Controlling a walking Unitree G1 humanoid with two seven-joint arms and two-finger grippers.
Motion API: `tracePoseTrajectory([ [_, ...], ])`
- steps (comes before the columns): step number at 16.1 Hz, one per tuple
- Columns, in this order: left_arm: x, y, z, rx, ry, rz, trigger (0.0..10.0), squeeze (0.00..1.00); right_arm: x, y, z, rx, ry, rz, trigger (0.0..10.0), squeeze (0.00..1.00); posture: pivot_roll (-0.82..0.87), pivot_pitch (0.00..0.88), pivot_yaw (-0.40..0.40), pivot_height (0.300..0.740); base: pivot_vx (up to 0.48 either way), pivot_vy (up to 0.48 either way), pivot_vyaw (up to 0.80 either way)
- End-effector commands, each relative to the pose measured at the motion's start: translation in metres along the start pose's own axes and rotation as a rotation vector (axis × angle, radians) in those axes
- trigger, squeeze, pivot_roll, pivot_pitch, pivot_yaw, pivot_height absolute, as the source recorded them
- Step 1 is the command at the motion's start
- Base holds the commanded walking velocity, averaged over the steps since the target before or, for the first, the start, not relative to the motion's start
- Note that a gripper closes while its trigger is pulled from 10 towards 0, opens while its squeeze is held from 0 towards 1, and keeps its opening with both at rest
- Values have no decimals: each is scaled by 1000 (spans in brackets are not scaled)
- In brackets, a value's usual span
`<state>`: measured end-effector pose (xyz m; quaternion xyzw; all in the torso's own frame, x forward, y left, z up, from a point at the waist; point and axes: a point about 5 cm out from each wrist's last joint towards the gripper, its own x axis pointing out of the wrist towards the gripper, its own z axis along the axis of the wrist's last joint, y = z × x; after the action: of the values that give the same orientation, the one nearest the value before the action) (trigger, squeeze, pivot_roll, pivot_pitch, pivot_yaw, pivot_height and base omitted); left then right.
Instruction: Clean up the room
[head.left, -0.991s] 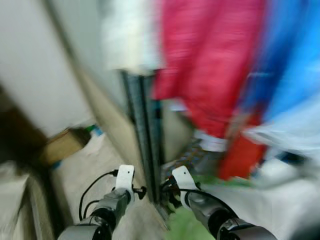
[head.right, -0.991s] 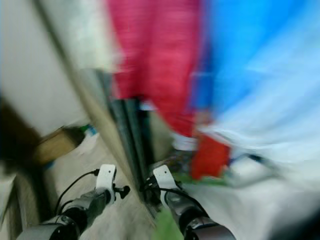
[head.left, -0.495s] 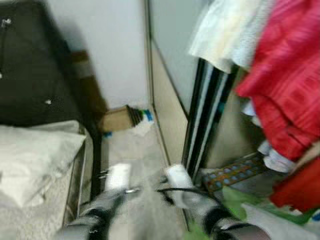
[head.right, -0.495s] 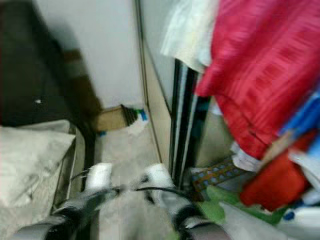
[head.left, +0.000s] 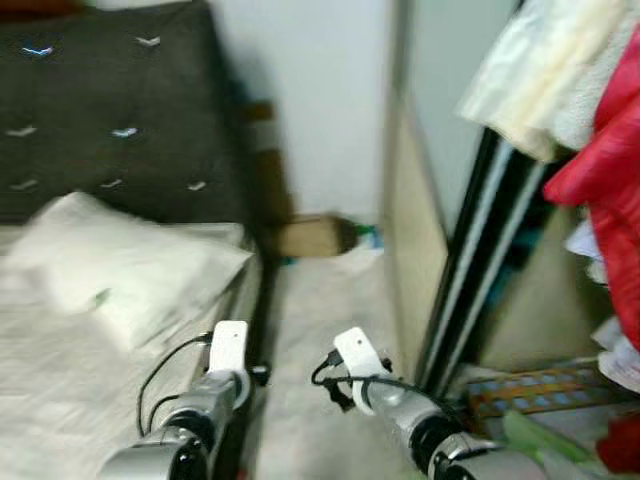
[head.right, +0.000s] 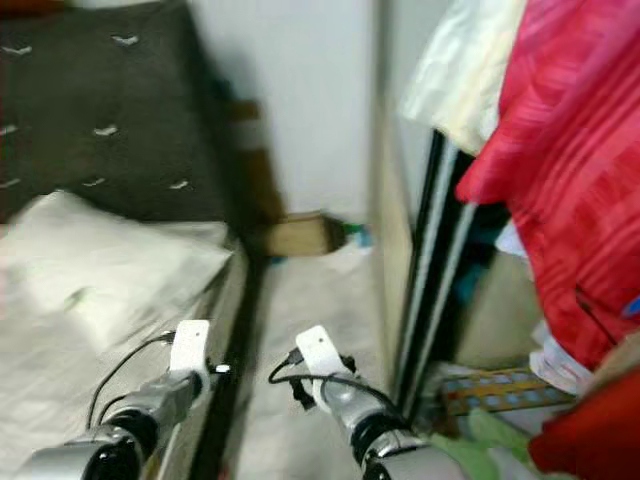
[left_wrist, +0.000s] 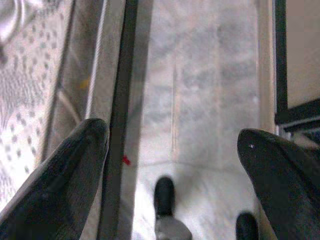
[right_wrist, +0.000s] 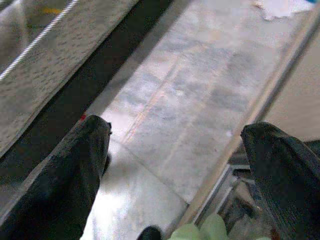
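Observation:
Both arms are held low in front of me over a narrow strip of pale floor (head.left: 320, 330) between a bed and a wardrobe. My left gripper (left_wrist: 171, 132) is open above the bed's edge and the floor, with nothing between its fingers. My right gripper (right_wrist: 175, 127) is also open and empty over the floor tiles. A cardboard box (head.left: 310, 237) lies at the far end of the aisle, with a crumpled white scrap (right_wrist: 280, 6) beside it. Red clothing (head.right: 570, 190) and white clothing (head.left: 545, 80) hang at the right. Green stuff (head.left: 530, 432) lies on the wardrobe floor.
The bed (head.left: 60, 400) with a white pillow (head.left: 120, 270) and a dark headboard (head.left: 110, 110) takes up the left. A black-framed sliding wardrobe door (head.left: 465, 260) bounds the aisle on the right. A patterned flat box (head.left: 530, 385) lies under the clothes.
The camera has swung left: the bed and headboard have come into view and the hanging clothes have slid to the right edge. Both arms keep the same pose.

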<state>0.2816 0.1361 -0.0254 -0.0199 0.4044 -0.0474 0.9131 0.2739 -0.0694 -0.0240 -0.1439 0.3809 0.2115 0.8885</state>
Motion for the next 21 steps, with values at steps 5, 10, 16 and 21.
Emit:
tracePoseTrajectory([
  [5, 0, -1, 1, 33, 1, -2, 10000, 0, 1, 7, 6, -46, -15, 18, 10000, 0, -138, 0, 56, 740, 0, 0, 800],
  [10, 0, 0, -1, 76, 11, 7, 10000, 0, 1, 10, 7, -65, -20, 26, 10000, 0, -136, 0, 56, 740, 0, 0, 800],
  [16, 0, 1, 10, -60, -66, -4, 10000, 0, 1, 10, 7, -87, -26, 33, 10000, 0, -138, 0, 52, 740, 0, 0, 800],
  [21, 0, -3, 11, -78, -78, -56, 10000, 0, 1, 9, 11, -37, -60, 46, 10000, 0, -138, 0, 47, 740, 0, 0, 160],
])
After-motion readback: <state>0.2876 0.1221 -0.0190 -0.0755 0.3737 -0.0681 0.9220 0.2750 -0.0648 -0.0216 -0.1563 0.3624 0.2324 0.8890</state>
